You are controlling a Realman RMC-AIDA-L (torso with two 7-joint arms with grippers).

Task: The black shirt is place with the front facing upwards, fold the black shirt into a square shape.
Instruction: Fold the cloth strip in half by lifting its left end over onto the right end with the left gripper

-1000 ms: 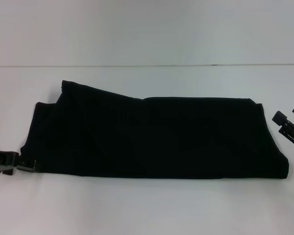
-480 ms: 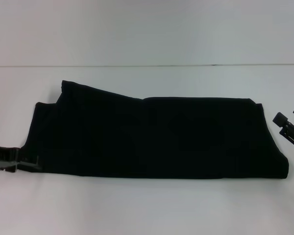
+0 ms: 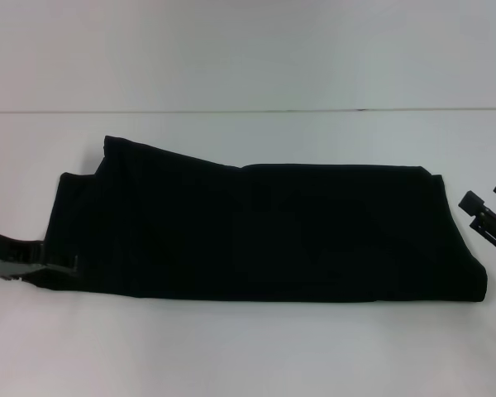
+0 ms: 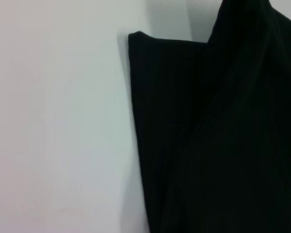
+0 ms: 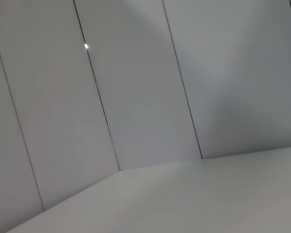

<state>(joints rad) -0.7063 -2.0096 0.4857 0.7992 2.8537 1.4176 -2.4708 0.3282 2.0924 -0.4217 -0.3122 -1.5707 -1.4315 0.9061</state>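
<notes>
The black shirt (image 3: 256, 227) lies flat on the white desk (image 3: 248, 347), folded into a long band that runs from left to right. Its near edge is almost straight. The far edge is uneven: at the far left a folded layer juts out to a corner, then slopes down toward the middle. The cloth is plain black, with no lettering or label showing.

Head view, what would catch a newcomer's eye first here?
The black shirt, folded into a long band, lies across the middle of the white table. The left hand is at the shirt's near left corner. The right hand sits open just off the shirt's right end, not touching it.
</notes>
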